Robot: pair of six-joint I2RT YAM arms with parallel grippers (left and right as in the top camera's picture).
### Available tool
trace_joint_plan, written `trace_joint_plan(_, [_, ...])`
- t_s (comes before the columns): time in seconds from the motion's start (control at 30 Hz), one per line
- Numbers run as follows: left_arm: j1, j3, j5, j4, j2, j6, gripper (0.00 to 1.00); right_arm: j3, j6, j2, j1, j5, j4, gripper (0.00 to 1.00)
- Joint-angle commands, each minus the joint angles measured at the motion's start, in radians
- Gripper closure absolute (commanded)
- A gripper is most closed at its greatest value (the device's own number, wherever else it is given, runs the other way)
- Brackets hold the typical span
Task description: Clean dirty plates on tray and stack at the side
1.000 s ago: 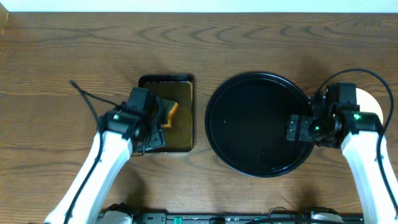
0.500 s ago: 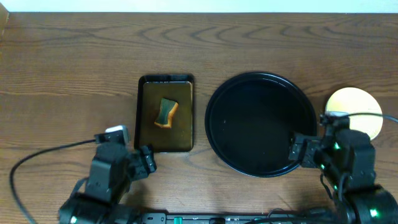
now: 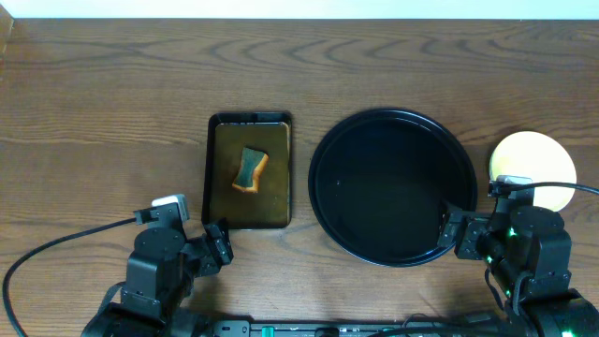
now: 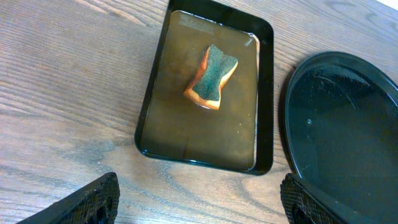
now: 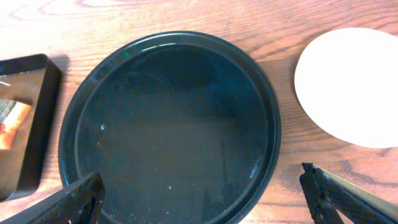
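The black round tray (image 3: 393, 187) holds no plates; it also shows in the right wrist view (image 5: 168, 124) and at the right edge of the left wrist view (image 4: 348, 130). A pale yellow plate (image 3: 533, 167) lies on the wood to the tray's right, also in the right wrist view (image 5: 348, 84). No mint-green plate shows; I cannot tell whether anything lies under the yellow one. My left gripper (image 3: 217, 243) (image 4: 198, 202) is open and empty over bare wood in front of the rectangular tray. My right gripper (image 3: 456, 229) (image 5: 208, 199) is open and empty over the round tray's front right rim.
A small rectangular dark tray (image 3: 215, 173) of brownish liquid stands left of the round tray. A green and orange sponge (image 3: 250, 168) (image 4: 211, 78) lies in it. Both arms are held high at the table's front edge.
Both arms have drawn back to the front edge. The left gripper left the rectangular tray, leaving the sponge in it. The right arm uncovered the yellow plate.
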State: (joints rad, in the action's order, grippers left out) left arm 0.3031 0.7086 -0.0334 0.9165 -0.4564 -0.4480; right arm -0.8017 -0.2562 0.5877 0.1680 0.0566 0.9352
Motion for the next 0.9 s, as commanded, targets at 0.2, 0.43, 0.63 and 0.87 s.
trace_joint_plan(0.2, [0.004,-0.007,-0.016,0.003,0.001,0.009,0.16,0.008,-0.013,-0.001,0.01,0.011,0.003,0.01])
trace_joint_plan(0.43, [0.004,-0.007,-0.016,0.003,0.001,0.009,0.16,0.02,0.013,-0.061,0.004,0.048,0.008,0.01])
trace_joint_plan(0.63, [0.004,-0.007,-0.016,0.003,0.001,0.009,0.16,0.172,0.163,-0.214,-0.048,-0.021,-0.229,0.01])
trace_joint_plan(0.87, [0.004,-0.007,-0.016,0.003,0.001,0.009,0.16,0.411,0.164,-0.438,-0.071,-0.023,-0.51,0.01])
